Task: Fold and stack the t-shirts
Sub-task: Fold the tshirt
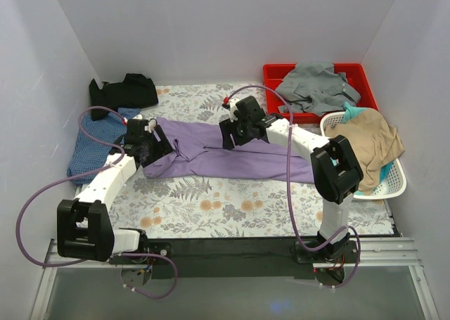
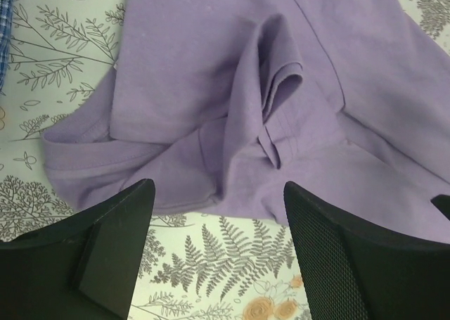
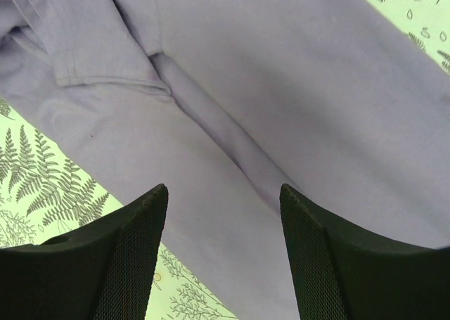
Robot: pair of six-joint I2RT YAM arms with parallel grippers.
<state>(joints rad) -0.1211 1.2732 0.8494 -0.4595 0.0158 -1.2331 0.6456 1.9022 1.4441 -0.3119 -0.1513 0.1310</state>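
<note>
The lilac-purple t-shirt lies stretched across the middle of the table, partly folded, with bunched folds at its left end. My left gripper is open and empty just above the shirt's left edge; in its wrist view the fingers straddle the hem and bare cloth-covered table. My right gripper is open and empty over the shirt's upper middle. The blue checked t-shirt lies folded at the left. The black t-shirt lies crumpled at the back left.
A red tray at the back right holds a grey garment. A white basket at the right holds tan and teal clothes. The floral table cover spreads under everything. White walls close in on three sides.
</note>
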